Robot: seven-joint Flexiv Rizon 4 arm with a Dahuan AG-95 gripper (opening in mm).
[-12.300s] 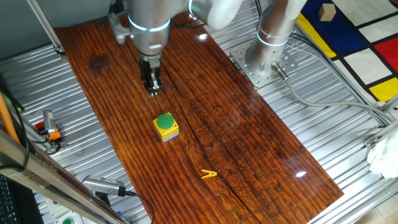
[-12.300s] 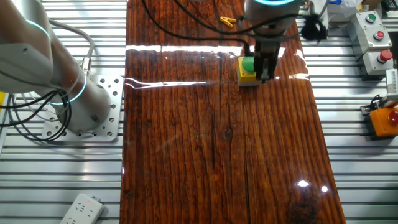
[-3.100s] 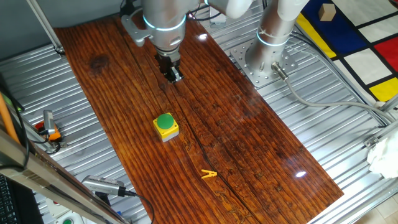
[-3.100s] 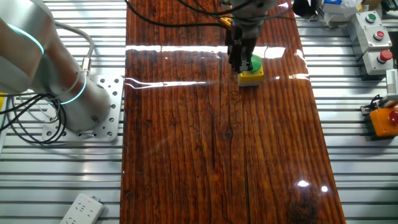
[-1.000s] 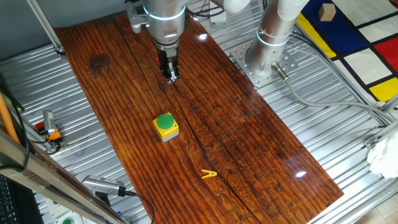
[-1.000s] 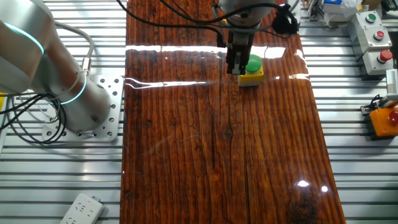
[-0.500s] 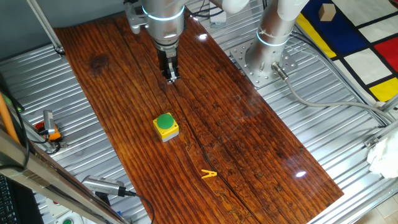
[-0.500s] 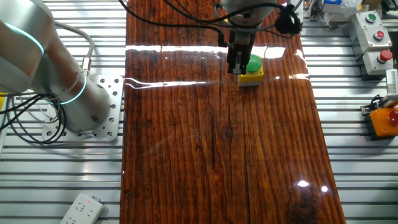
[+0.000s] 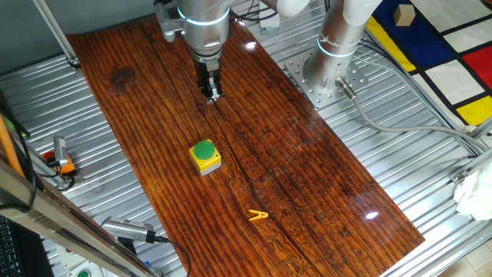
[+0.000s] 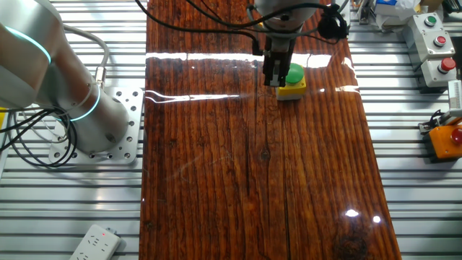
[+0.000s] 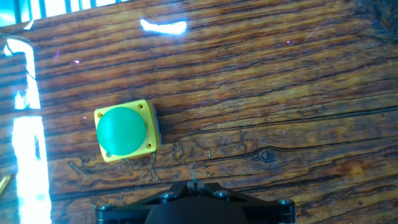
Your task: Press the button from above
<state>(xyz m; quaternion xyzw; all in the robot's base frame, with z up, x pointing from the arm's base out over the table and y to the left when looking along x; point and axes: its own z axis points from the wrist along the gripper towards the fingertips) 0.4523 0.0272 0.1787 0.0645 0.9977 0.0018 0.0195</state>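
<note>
One arm's jaws [image 9: 211,95] hovering above surface [image 9: 307,177], button [image 9: 204,151] sitting toward 6 o'clock, awaiting overhead alignment; jaw gap: cannot tell.

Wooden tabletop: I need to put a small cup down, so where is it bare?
Free: the board between the green push-button in its yellow box and the arm's base plate, also beyond the yellow clothespin. Crowded: under the gripper.
</note>
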